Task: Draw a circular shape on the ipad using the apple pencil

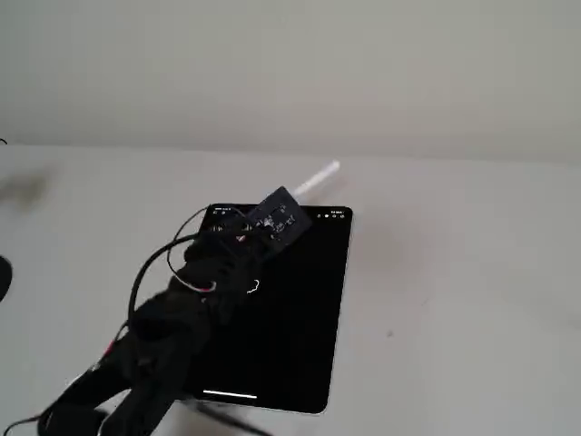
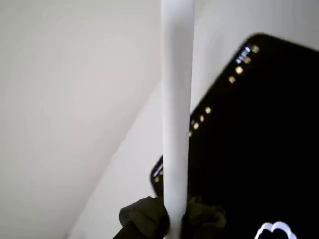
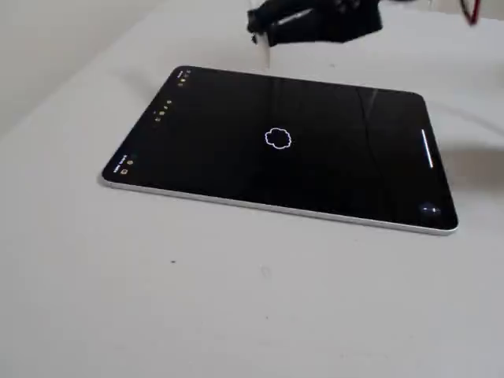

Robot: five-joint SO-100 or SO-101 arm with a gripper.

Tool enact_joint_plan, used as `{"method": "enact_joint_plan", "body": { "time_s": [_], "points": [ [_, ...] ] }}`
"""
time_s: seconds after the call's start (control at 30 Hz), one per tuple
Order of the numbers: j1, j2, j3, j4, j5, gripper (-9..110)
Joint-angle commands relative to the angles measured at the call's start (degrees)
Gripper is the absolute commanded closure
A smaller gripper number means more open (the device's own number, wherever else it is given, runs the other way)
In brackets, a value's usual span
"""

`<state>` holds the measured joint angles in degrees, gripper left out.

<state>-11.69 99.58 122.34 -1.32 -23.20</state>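
The ipad lies flat on the white table with its black screen up, and also shows in the other fixed view and the wrist view. A small white cloud-like circular shape sits near the screen's middle and shows at the bottom of the wrist view. My black gripper is shut on the white apple pencil, whose back end sticks out past the tablet's far short side. The gripper hangs over the tablet's long edge, away from the circle. The pencil tip shows just below the gripper's fingers.
The arm and its cables cross the tablet's near left corner. Bare white table lies all around the tablet. A plain wall stands behind. A dark object shows at the left edge.
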Motion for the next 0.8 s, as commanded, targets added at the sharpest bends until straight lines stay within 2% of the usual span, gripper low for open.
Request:
{"method": "enact_joint_plan", "body": {
  "time_s": [0.0,0.33,0.77],
  "points": [
    [0.26,11.16,-5.8,11.87,8.88,102],
    [-0.26,33.31,-5.01,36.47,22.32,102],
    [1.41,68.38,15.03,52.29,19.95,102]
  ]
}}
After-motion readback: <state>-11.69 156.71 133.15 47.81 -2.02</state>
